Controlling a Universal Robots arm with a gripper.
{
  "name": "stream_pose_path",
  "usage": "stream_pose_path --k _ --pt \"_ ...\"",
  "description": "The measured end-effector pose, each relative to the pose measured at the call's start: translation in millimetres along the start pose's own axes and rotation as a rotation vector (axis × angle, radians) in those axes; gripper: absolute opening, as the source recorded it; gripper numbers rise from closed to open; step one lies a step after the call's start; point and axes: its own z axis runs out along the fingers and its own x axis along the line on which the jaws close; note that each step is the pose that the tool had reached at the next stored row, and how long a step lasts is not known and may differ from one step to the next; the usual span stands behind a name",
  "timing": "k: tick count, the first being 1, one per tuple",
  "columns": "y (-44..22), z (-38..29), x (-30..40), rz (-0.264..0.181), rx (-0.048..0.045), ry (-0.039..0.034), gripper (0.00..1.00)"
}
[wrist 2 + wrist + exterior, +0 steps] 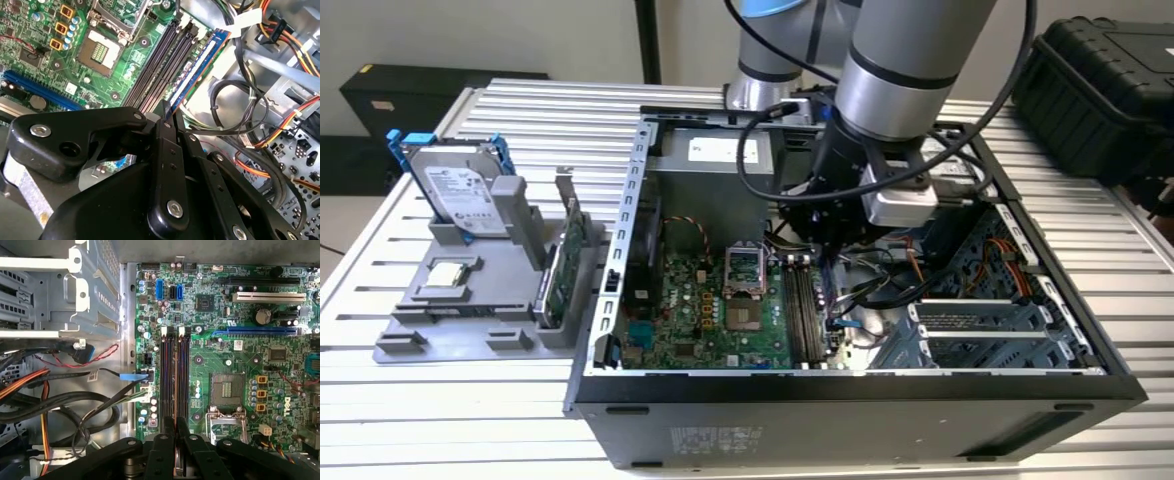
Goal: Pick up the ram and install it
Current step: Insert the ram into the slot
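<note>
1. In the exterior view you see one arm reaching down into one open case [854, 390]. Its gripper [827, 245] hangs just above the four slots [803, 310] on the board, beside one socket [744, 318]. This view takes in the outside of the case. On the exterior view's left stands one grey holder [440, 320]. It carries one hard drive [454, 190], one card [567, 265] standing on edge and one square chip [447, 278].

2. In the second wrist view you get the gripper [169, 112] close up. Its two fingers [167, 150] are drawn nearly together. The ram [197, 67] is pinched edge-on at their tips. It is one long, thin blue stick with a pale strip along it. It runs straight out from the fingertips, parallel to the dark slots [160, 65], on their side nearest the cables [260, 115]. You cannot tell here whether it touches a slot. You can also count three yellow parts [60, 27] by the socket [102, 50].

3. In the first wrist view you look along the gripper [175, 422], whose fingers are closed to a thin gap. It is lined up over the middle of the four slots [175, 370], which lie in two pairs. This view adds one long blue slot [255, 331] and one white slot [270, 296] beyond the socket [227, 390].
</note>
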Motion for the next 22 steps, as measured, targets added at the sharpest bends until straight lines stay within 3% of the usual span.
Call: stream_pose_path --k 10,22 --pt "4.5 5.8 0.3 0.000 -0.0035 -0.0010 0.00" --pt "14.7 14.0 0.7 0.000 -0.0087 -0.0054 0.00"
